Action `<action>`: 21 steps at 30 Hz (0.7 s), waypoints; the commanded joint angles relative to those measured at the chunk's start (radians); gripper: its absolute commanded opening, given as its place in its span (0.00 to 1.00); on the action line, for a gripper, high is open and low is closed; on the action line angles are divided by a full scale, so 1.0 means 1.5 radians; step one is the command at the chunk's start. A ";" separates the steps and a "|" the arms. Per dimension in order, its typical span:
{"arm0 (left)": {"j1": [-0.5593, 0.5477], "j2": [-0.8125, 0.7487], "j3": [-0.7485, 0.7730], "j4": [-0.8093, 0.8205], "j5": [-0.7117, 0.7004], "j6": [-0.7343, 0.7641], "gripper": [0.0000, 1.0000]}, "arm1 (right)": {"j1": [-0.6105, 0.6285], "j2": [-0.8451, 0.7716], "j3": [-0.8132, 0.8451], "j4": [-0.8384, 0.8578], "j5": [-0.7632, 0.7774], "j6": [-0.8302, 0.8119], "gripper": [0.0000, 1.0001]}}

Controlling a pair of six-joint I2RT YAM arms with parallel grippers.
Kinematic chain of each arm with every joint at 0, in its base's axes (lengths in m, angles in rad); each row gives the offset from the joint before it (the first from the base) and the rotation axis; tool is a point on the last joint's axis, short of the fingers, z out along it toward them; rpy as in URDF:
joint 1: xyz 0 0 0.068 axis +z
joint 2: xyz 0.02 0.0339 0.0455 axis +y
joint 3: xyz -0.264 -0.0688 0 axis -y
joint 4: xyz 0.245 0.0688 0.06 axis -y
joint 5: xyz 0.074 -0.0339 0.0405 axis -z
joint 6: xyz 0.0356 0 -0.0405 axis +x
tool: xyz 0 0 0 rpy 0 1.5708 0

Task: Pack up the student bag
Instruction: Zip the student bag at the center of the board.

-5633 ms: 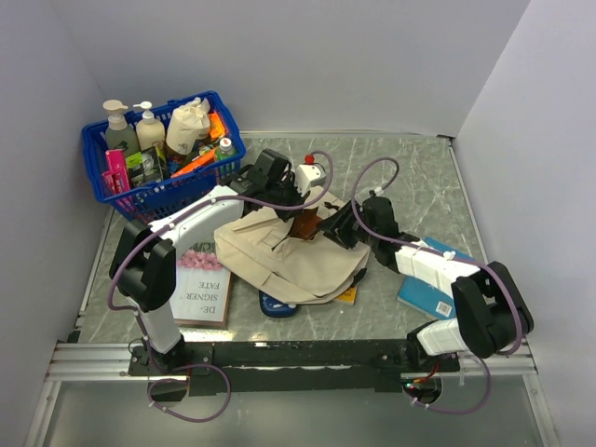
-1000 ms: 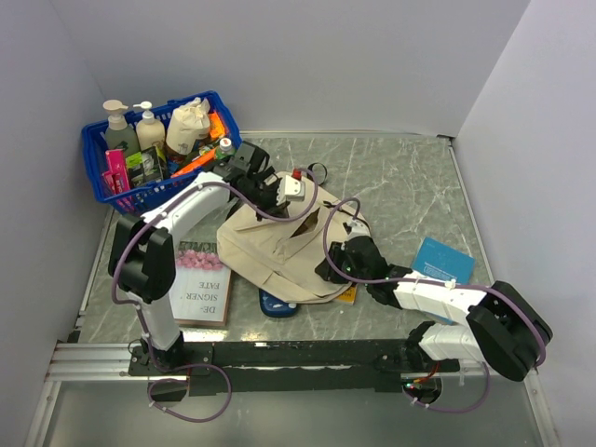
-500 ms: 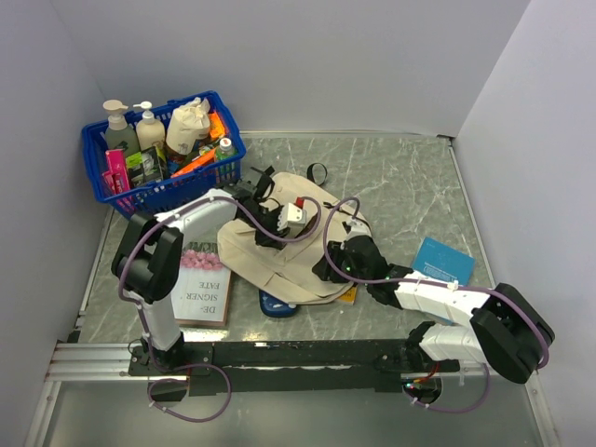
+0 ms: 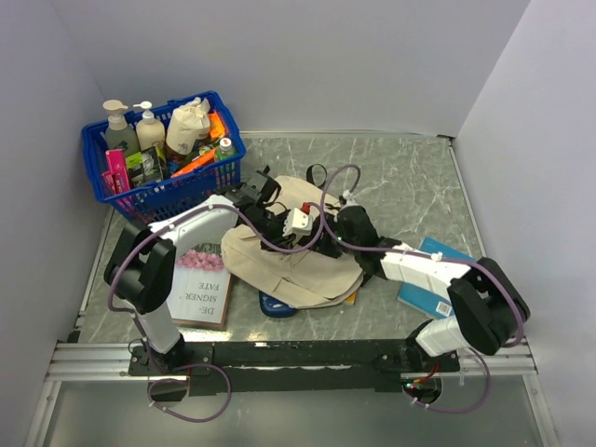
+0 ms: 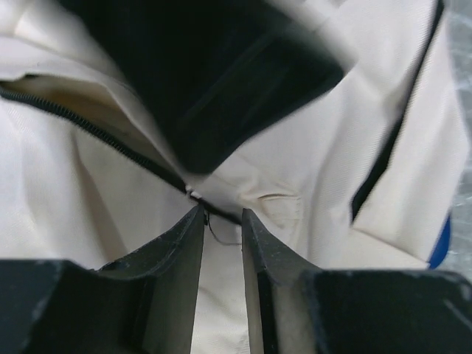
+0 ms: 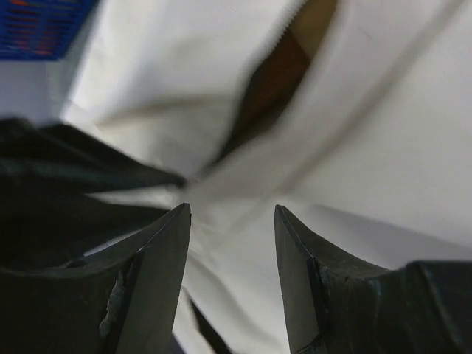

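The student bag (image 4: 279, 265), a cream-beige backpack with black trim, lies flat in the middle of the table. Both grippers meet over its upper middle. My left gripper (image 4: 289, 249) (image 5: 221, 212) hovers just above the fabric beside a black zipper line (image 5: 96, 133). Its jaws are a narrow gap apart, with the zipper's thin pull loop showing between them. My right gripper (image 4: 333, 237) (image 6: 232, 210) faces it from the right. It is open wider over the cloth, close to a slit in the bag (image 6: 280, 81) that shows brown inside. Neither gripper holds anything.
A blue basket (image 4: 140, 191) full of bottles stands at the back left. A book with pink flowers (image 4: 200, 284) lies left of the bag. A blue book (image 4: 430, 256) lies under the right forearm. A blue item (image 4: 277, 304) and a yellow edge (image 4: 346, 296) stick out from under the bag.
The left gripper came down from the bag's back edge to its middle and opened. The right gripper moved from the bag's right front edge up to the middle and opened wider.
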 commanded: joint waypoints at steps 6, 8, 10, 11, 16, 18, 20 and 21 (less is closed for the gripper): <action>-0.018 -0.034 -0.026 -0.023 0.048 0.002 0.32 | -0.001 0.056 0.112 -0.040 -0.043 0.039 0.56; -0.018 -0.034 -0.021 -0.026 0.048 0.004 0.32 | -0.001 0.063 0.126 -0.084 -0.038 0.037 0.55; -0.018 -0.036 -0.019 -0.030 0.046 0.006 0.32 | 0.001 0.076 0.146 -0.107 -0.031 0.034 0.53; -0.017 -0.037 -0.018 -0.032 0.045 0.008 0.32 | 0.000 0.081 0.152 -0.143 -0.026 0.033 0.53; -0.018 -0.042 -0.006 -0.059 0.062 0.022 0.32 | 0.001 0.105 0.184 -0.184 -0.025 0.028 0.51; -0.017 -0.043 -0.001 -0.070 0.072 0.030 0.32 | 0.000 0.104 0.182 -0.171 -0.026 0.031 0.51; -0.018 -0.043 0.001 -0.085 0.080 0.045 0.32 | 0.001 0.104 0.185 -0.175 -0.021 0.031 0.51; -0.018 -0.042 0.003 -0.090 0.081 0.047 0.32 | 0.001 0.105 0.190 -0.181 -0.020 0.028 0.50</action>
